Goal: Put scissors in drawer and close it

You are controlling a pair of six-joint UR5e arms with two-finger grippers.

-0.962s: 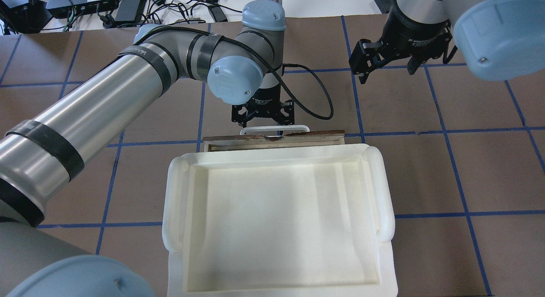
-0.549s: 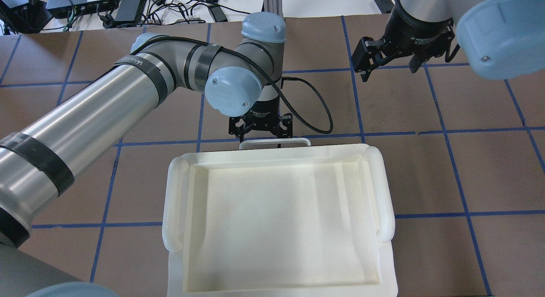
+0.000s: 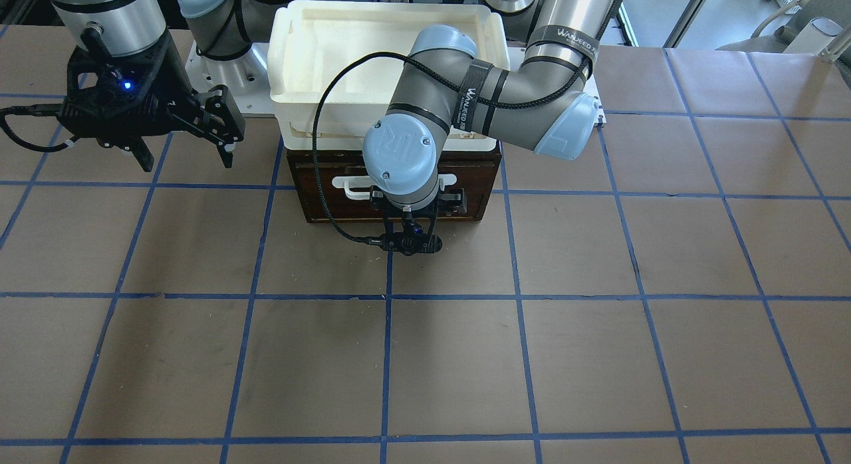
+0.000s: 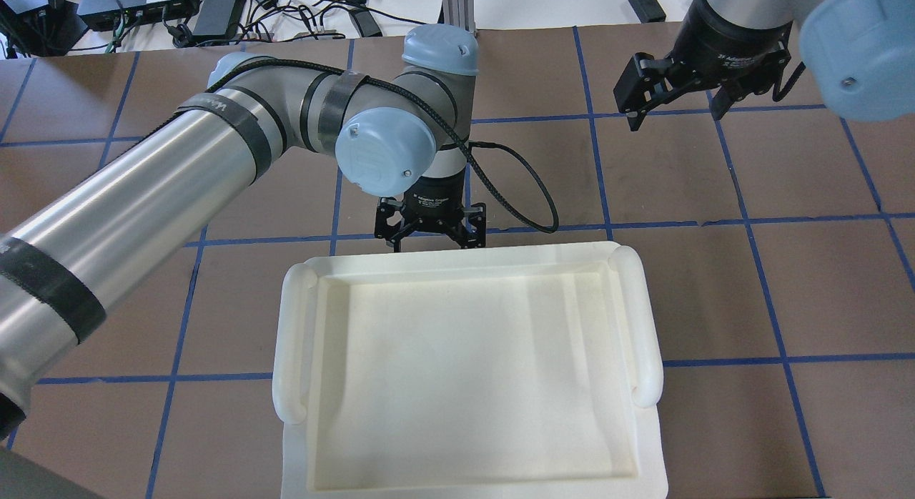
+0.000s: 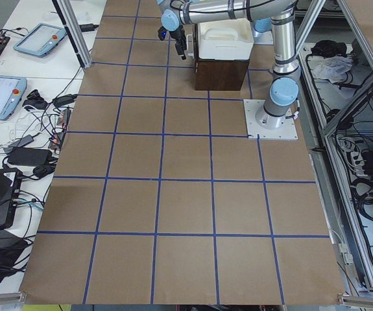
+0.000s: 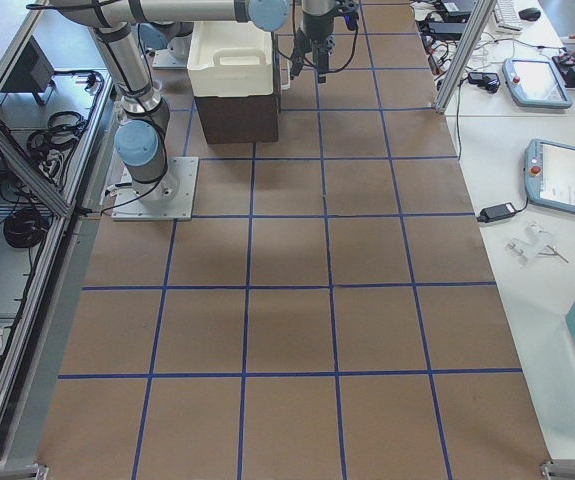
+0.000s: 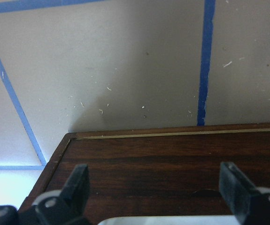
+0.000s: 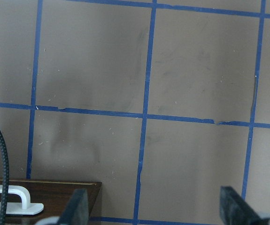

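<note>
Drawer [image 3: 319, 201] is shut. Its dark brown front sits flush w/ the brown cabinet, near the robot-side edge of the counter [image 4: 715, 284], under the white bin [image 4: 289, 349]. From overhead the bin covers the cabinet completely. The white bar handle [image 3: 352, 185] runs horizontally across the drawer front. Scissors: out of sight in every view.

Left gripper [image 4: 431, 236] is at the drawer front, right at the bin's far rim, aimed at the dark wood. Its wrist cam shows the jaws spread wide, one on each side of the frame, w/ wood grain between them and a pale strip of the handle at the bottom edge. Nothing is pinched. Can't tell whether the tips touch the wood. A black cable [image 4: 532, 191] loops from this wrist out over the counter.

Right gripper [image 4: 675, 113] hangs above bare counter, well apart from the cabinet, off to the robot's right and farther out. Jaws are spread, holding nothing. Its wrist cam looks down on brown counter and blue tape lines, w/ a corner of the drawer front and one end of the handle at lower left.
</note>
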